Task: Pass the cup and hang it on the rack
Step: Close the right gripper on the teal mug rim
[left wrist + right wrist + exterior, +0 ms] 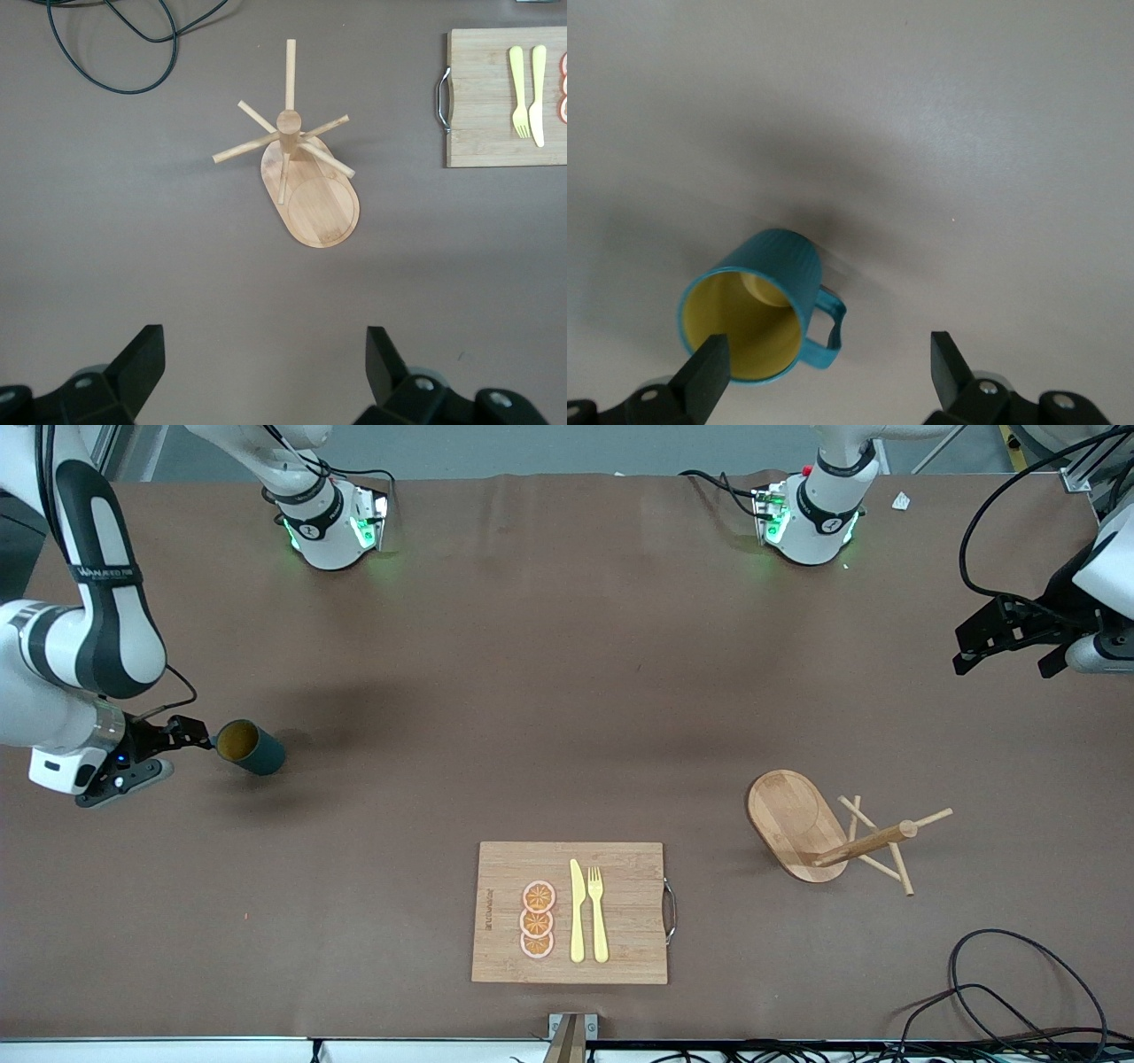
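The teal cup [251, 747] with a yellow inside stands upright on the table toward the right arm's end, its mouth facing up. In the right wrist view the cup [757, 301] sits by one finger [704, 372], its handle [830, 323] between the open jaws of my right gripper [828, 354], not gripped. The wooden rack [797, 824] stands toward the left arm's end, pegs spread. My left gripper [1005, 660] waits open and empty, high over the table's edge at that end; the rack [310, 190] shows below my left gripper [266, 354].
A wooden cutting board [638, 912] with orange slices, a yellow knife and fork lies near the front camera, also in the left wrist view [483, 97]. Black cables [1019, 992] lie near the rack's corner of the table.
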Available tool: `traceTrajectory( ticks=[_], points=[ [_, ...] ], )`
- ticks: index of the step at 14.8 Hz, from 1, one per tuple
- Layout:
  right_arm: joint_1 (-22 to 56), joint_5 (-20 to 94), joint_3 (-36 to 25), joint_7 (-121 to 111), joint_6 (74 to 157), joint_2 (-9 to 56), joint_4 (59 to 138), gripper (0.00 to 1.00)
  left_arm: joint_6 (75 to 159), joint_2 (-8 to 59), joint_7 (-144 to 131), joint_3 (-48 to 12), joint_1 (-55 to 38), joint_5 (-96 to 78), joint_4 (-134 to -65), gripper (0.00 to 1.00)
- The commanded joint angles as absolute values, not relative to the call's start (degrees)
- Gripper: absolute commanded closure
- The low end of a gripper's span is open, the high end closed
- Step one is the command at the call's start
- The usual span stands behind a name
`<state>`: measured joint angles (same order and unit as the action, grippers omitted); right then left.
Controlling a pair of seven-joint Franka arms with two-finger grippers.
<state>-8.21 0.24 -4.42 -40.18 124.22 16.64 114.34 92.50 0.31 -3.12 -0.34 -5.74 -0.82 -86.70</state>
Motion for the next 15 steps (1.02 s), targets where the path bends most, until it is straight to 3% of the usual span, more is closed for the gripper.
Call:
traceTrajectory(
  ticks=[1, 5, 6, 7, 9, 10, 15],
  points=[
    [-9.23, 1.14, -3.60, -42.63, 129.79, 16.70, 119.33, 0.00, 92.20, 0.97, -2.11, -0.53, -5.45, -0.18, -85.34, 0.00],
    [-9.06, 2.28, -3.52, -42.98, 133.67, 16.79, 123.74, 0.07, 92.28, 0.97, -2.20, -0.53, -5.45, -0.18, -85.34, 0.00],
    [-9.05, 2.46, -3.52, -43.07, 134.55, 16.96, 124.36, 0.15, 92.29, 0.97, -2.28, -0.53, -5.54, -0.26, -85.34, 0.00],
    [-8.88, 2.46, -3.52, -43.94, 135.17, 17.14, 124.63, 0.37, 92.20, 0.97, -2.55, -0.53, -5.62, -0.26, -85.43, 0.00],
    [-8.44, 2.55, -3.52, -47.62, 135.35, 17.66, 124.72, 0.91, 92.28, 1.05, -2.81, -0.53, -5.62, -0.26, -85.34, 0.00],
    [-8.35, 2.64, -3.52, -47.55, 135.35, 17.84, 124.72, 1.00, 92.20, 1.05, -2.81, -0.53, -5.63, -0.26, -85.43, 0.00],
    [-7.56, 2.72, -3.43, -46.15, 133.34, 17.14, 123.93, 1.00, 92.29, 0.97, -2.90, -0.53, -5.71, -0.09, -85.34, 0.00]
  ],
)
